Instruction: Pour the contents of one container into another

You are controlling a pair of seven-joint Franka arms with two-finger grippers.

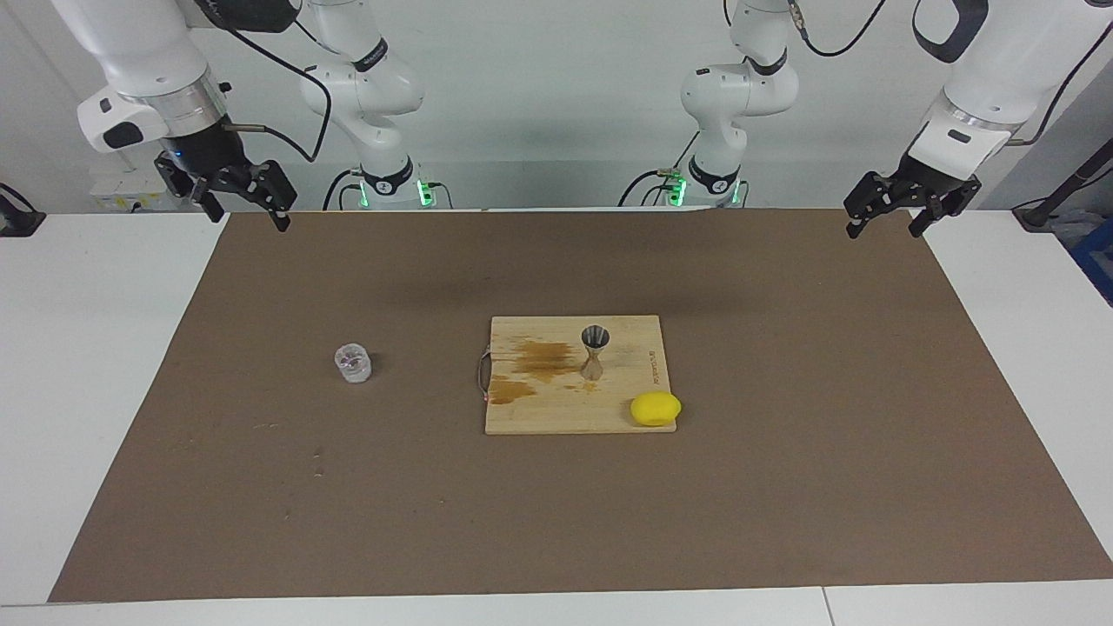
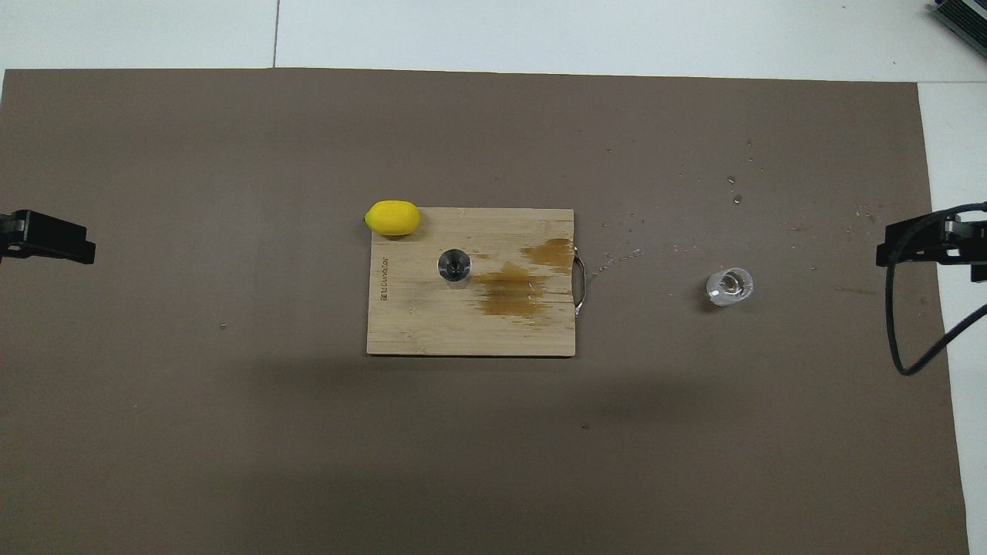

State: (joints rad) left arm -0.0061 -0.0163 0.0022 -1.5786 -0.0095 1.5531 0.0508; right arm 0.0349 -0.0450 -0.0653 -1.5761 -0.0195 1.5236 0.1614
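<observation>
At the centre of the frame, cutting board: a wooden cutting board point(image 1: 574, 409) lies flat on the brown mat point(image 1: 783, 487), with dark wet stains on its surface
Metal jigger: the jigger point(image 1: 595, 352) stands upright on the board, in the middle of the facing view, beside the stains
Glass cup: the glass cup point(image 1: 353, 363) stands upright on the mat at centre left of the facing view, well apart from the board, toward the right arm's end
Lemon: the yellow lemon point(image 1: 656, 409) lies on a corner of the board, lower right of the jigger in the facing view
Left gripper: the left gripper point(image 1: 894, 217) hangs in the air at the upper right of the facing view, fingers apart, holding nothing
Right gripper: the right gripper point(image 1: 246, 209) hangs at the upper left, over the mat's edge, fingers apart, holding nothing
Droplets: small droplets point(image 2: 732, 189) lie on the mat in the upper right of the overhead view
</observation>
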